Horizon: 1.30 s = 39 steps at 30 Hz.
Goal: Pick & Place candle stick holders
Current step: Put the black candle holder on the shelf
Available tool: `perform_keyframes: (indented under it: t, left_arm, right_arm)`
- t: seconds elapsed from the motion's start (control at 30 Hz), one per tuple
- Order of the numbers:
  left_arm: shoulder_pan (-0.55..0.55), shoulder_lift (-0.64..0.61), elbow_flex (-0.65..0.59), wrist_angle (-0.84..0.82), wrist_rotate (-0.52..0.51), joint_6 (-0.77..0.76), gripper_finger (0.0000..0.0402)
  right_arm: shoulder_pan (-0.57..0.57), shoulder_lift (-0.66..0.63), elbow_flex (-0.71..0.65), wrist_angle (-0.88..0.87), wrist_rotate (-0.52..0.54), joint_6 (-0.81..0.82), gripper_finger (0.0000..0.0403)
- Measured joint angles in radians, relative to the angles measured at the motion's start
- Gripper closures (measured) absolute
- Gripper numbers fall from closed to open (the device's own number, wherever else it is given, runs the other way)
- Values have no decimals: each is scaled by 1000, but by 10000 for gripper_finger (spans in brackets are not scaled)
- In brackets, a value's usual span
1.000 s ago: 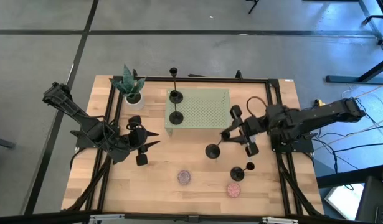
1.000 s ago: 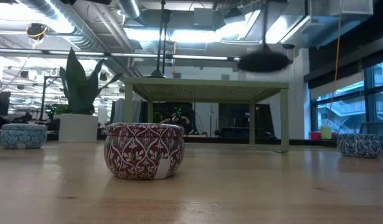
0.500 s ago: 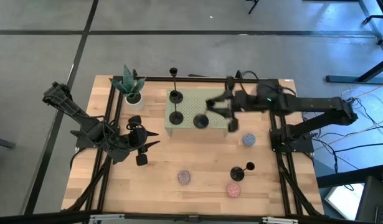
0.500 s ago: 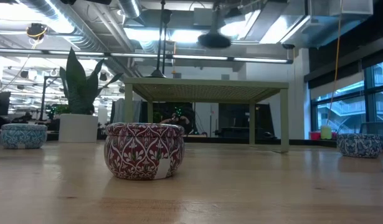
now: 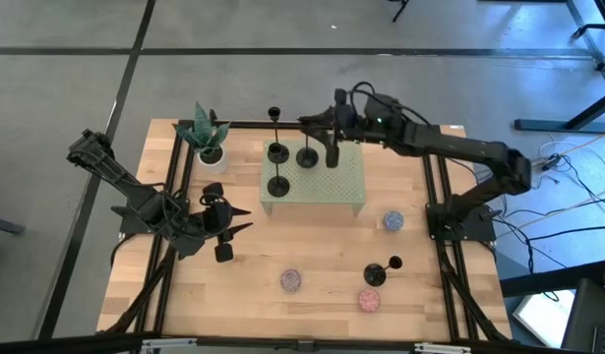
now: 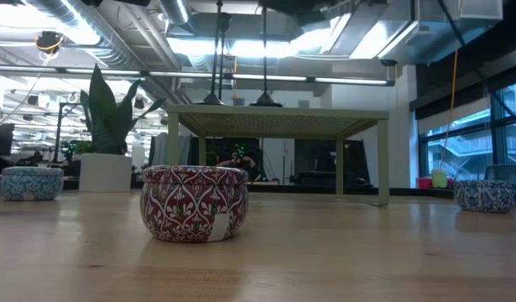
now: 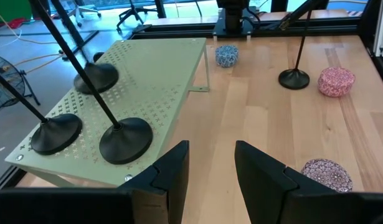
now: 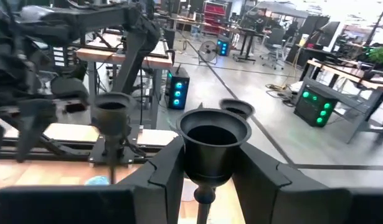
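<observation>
Four black candle holders show from above: three on the green stand (image 5: 327, 177) and one (image 5: 383, 270) down on the worktop (image 5: 253, 265) near a pink puck (image 5: 370, 300). Only the right wrist view lets us see the little round cup (image 8: 215, 134) on top of the thin stem. The right pincer (image 5: 322, 139) is clenched on that candle holder (image 5: 307, 155), whose flat round base sits on the stand. The left pincer (image 5: 233, 225) waits released over the worktop's left side.
</observation>
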<state>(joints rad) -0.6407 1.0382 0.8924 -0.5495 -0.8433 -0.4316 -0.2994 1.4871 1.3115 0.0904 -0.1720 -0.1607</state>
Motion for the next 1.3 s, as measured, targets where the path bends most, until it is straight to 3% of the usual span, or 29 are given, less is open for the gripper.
perform_keyframes:
  t: [0.2, 0.5, 1.3]
  left_arm:
    - [0, 0, 0, 0, 0, 0, 277]
    - [0, 0, 0, 0, 0, 0, 277]
    - [0, 0, 0, 0, 0, 0, 277]
  right_arm:
    - [-59, 52, 2, 32, -70, 50, 281]
    - [-99, 78, 2, 79, -79, 48, 281]
    - [-104, 84, 2, 67, -110, 75, 281]
